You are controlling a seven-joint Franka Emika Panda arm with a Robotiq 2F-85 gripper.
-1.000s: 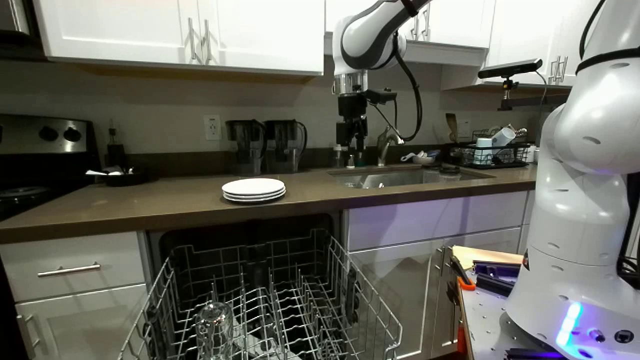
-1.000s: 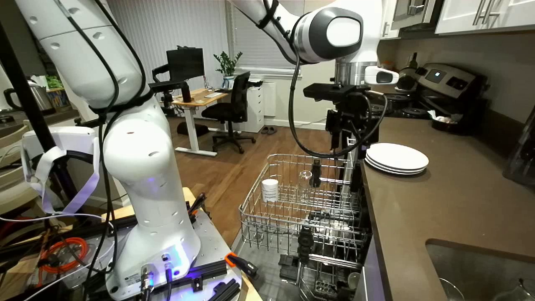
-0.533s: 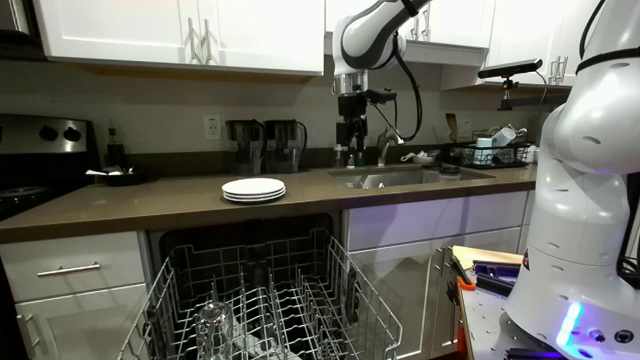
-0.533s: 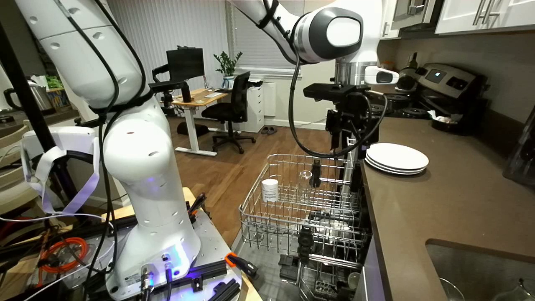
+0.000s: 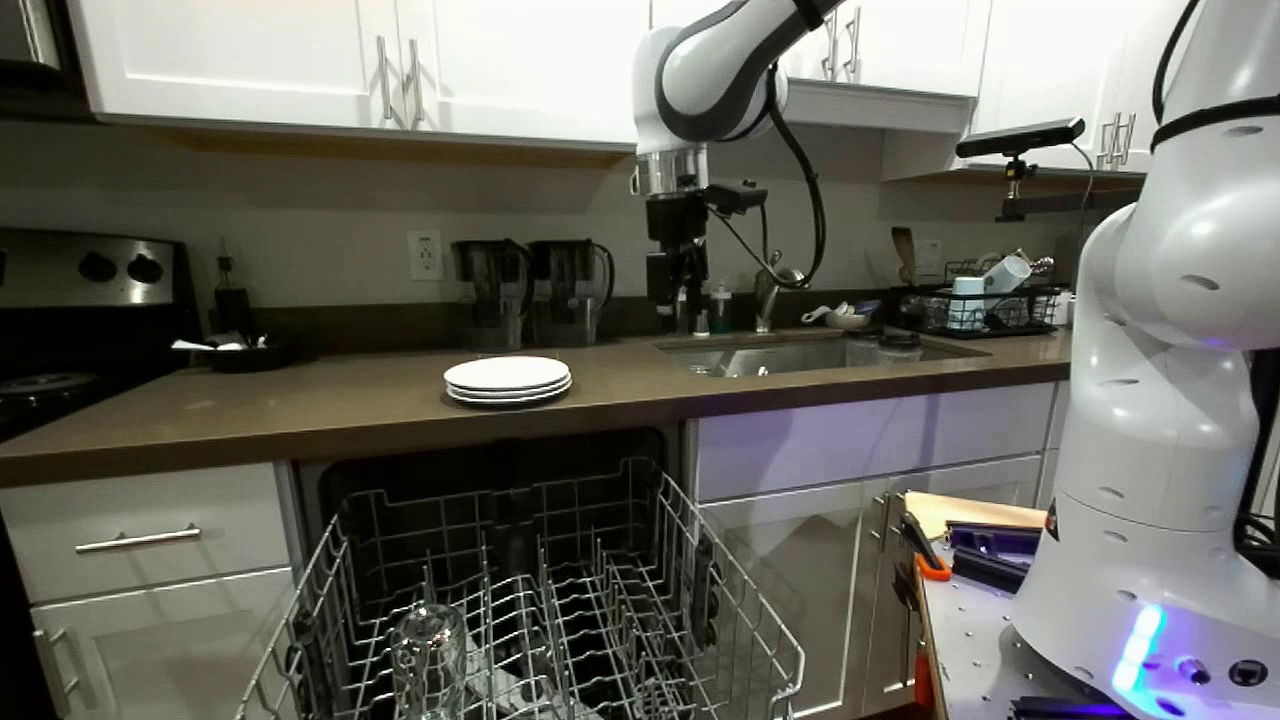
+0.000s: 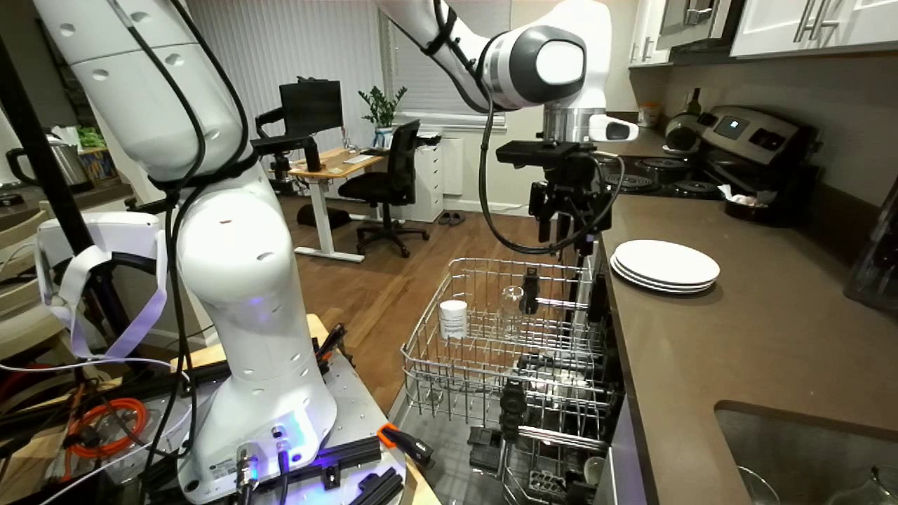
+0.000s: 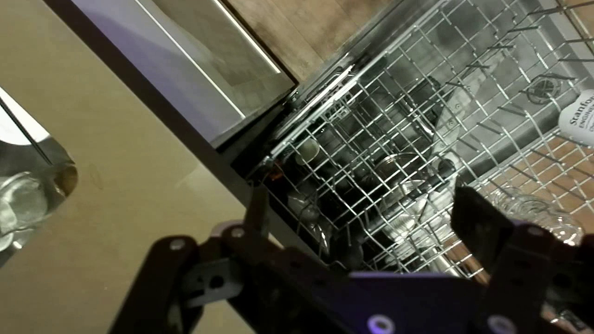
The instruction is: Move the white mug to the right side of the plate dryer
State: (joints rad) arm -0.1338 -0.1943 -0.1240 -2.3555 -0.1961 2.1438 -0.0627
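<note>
Lettering (image 7: pixel 582 112) on the white mug (image 7: pixel 574 123) reads “Stanfo…” above “ENGIN…” in the wrist view; the gripper (image 7: pixel 361 197) hangs, jaws apart. In an exterior view I see the mug in the plate dryer (image 6: pixel 466 366) near a glass (image 6: pixel 512 307); in an exterior view, plates (image 5: pixel 508 376) sit stacked.

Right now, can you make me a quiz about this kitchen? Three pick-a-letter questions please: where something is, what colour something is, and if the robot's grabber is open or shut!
1. Where is the white mug?
A) on the stove
B) in the wire plate dryer
C) on the floor

2. What colour are the stacked plates?
A) red
B) green
C) white

3. How is the gripper?
A) open, holding nothing
B) shut on the white mug
C) shut, holding nothing

Answers:
1: B, an exterior view shows it standing inside the wires.
2: C, they look white in both exterior views.
3: A, the wrist view shows its fingers apart with nothing between.
</note>
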